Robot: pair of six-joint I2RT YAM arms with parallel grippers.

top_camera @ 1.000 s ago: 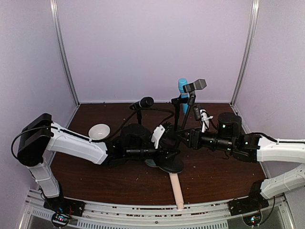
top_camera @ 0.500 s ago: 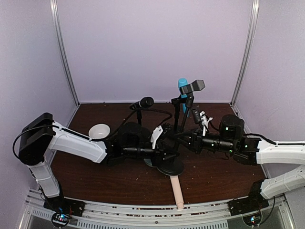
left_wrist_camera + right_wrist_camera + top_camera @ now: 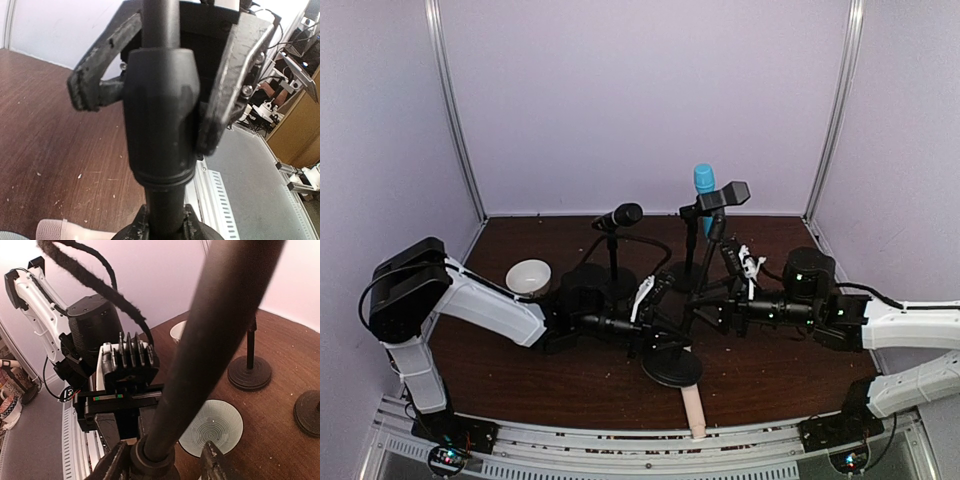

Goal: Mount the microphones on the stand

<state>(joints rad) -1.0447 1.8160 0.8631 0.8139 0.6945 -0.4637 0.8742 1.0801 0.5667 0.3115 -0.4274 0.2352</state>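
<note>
While the fingers point(image 3: 235, 75) of the left gripper point(image 3: 150, 117) are clamped just below the thick collar of the stand point(image 3: 160, 165), 1 on each side low on its pole, the fingers point(image 3: 214, 462) of the right gripper point(image 3: 162, 465) stand apart around the same pole. A gap shows on 1 side, so they straddle it without squeezing.

Both arms reach in low toward the middle of the table point(image 3: 520, 370), the left from the left and the right from the right. They meet just above the stand's round base point(image 3: 672, 368). At the top of that pole sits its clip point(image 3: 725, 193).

The pale pink-beige microphone point(image 3: 692, 405) lies flat on the table at the near edge, 1 end reaching the base. Behind, the black microphone point(image 3: 620, 215) sits in the clip of a 2nd stand, and the light blue microphone point(image 3: 704, 183) points upward on a 3rd.

A white bowl point(image 3: 528, 277) rests to the left, near the left arm. A pale ribbed dish point(image 3: 210, 427) lies beside the gripped stand.
</note>
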